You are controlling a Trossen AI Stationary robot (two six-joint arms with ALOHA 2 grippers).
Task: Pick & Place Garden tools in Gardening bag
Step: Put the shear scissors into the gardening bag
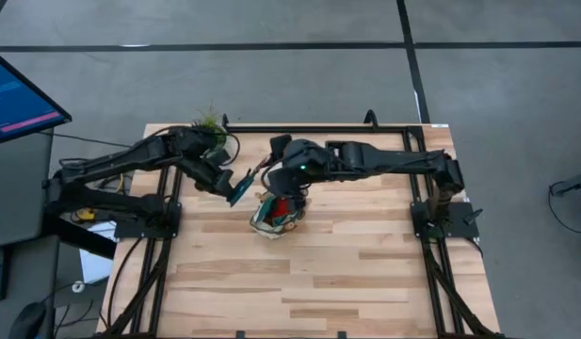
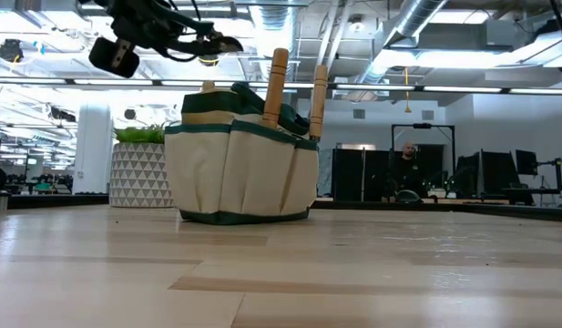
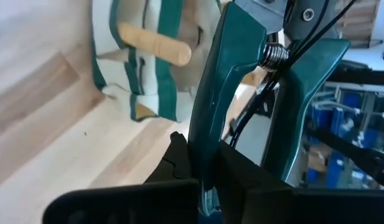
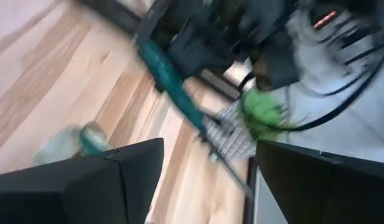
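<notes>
The gardening bag (image 1: 276, 215), beige with green trim, stands at the table's middle. Two wooden tool handles (image 2: 277, 87) stick up out of it, and something red (image 1: 282, 205) shows inside. My left gripper (image 1: 229, 184) is just left of the bag, above the table, shut on teal-handled pruning shears (image 1: 241, 185). In the left wrist view the shears' two handles and spring (image 3: 274, 53) fill the picture, with the bag (image 3: 142, 68) beyond. My right gripper (image 1: 279, 151) hovers open over the bag's far side. Its fingers (image 4: 123, 180) face the shears (image 4: 170, 81) and hold nothing. My left gripper pinches one teal handle (image 3: 204, 124) of the shears between its two fingers (image 3: 179, 171), near that handle's free end. The second handle stands free beside them. The shears reach forward out of the fingers, spring end away from me, lifted clear of the table.
A green plant in a whitish patterned pot (image 2: 139, 173) stands at the far left of the table (image 1: 328, 273), behind my left arm. The table's near half is bare wood. A monitor (image 1: 17, 99) sits off the table's left side, and a person shows far off in the room (image 2: 408, 169).
</notes>
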